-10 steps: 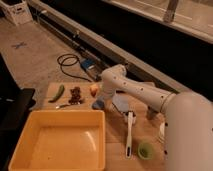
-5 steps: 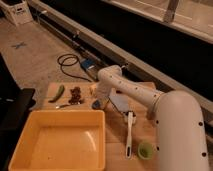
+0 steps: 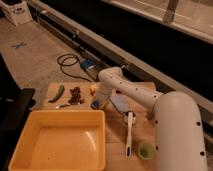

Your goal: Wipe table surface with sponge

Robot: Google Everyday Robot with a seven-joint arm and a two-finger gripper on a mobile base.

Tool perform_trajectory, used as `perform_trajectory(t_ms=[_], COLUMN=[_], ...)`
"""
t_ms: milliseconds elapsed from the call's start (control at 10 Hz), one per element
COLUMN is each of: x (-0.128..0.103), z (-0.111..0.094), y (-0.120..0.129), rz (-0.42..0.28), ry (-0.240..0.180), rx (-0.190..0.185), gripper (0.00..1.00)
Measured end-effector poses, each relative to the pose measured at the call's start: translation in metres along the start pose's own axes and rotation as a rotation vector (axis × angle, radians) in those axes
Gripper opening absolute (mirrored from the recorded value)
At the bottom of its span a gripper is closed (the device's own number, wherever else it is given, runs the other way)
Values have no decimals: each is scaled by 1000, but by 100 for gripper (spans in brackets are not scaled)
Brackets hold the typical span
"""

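Observation:
The sponge (image 3: 95, 104), a small blue-grey block, lies on the light wooden table surface (image 3: 142, 125) just beyond the far right corner of the yellow tub. My gripper (image 3: 100, 101) reaches down from the white arm's wrist (image 3: 109, 80) onto it and is shut on the sponge, which partly shows at its tip. The arm's bulk hides the table's right side.
A big yellow tub (image 3: 57, 140) fills the near left. A green pepper (image 3: 56, 93), brown food (image 3: 76, 95) and a small yellow piece (image 3: 93, 89) lie at the back left. A grey-blue sheet (image 3: 120, 102), a white brush (image 3: 129, 132) and a green cup (image 3: 145, 150) lie to the right.
The arm has swung left and down over the sponge. The gripper has gone from open to shut around it.

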Motion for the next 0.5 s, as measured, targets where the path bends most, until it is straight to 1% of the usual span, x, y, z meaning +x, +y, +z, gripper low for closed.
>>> perform_trajectory(t_ms=[200, 500], x=[-3, 5], z=[-4, -26], y=[7, 25], rz=[14, 58], ry=[4, 36], rx=[-6, -5], gripper=[0, 0])
